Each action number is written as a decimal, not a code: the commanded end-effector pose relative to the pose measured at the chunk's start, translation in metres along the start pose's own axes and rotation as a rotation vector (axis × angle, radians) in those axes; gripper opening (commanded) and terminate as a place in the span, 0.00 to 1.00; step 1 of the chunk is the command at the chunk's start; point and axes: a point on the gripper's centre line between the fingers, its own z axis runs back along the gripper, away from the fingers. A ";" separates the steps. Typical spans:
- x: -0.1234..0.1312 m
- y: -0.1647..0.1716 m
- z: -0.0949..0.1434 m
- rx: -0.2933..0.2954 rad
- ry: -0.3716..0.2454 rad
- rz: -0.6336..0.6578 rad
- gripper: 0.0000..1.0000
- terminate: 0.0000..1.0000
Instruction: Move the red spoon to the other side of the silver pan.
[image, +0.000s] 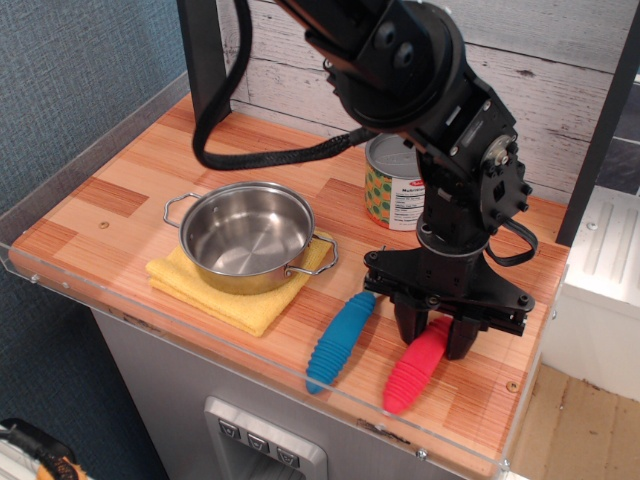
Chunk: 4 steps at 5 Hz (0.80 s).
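Observation:
The red spoon lies on the wooden counter at the front right; only its ribbed red handle shows, and its bowl is hidden under the gripper. My gripper is down over the upper end of the handle, with its black fingers closed against it on both sides. The silver pan stands to the left on a yellow cloth, empty and well apart from the gripper.
A blue-handled fork lies just left of the red spoon, almost parallel to it. A printed tin can stands behind the gripper. A clear plastic lip runs along the counter's front edge. A dark post stands at the back left.

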 end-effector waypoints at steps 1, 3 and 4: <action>-0.001 0.008 0.005 0.025 -0.014 -0.025 0.00 0.00; 0.006 0.030 0.055 0.014 -0.065 -0.005 0.00 0.00; 0.007 0.049 0.076 -0.009 -0.104 0.032 0.00 0.00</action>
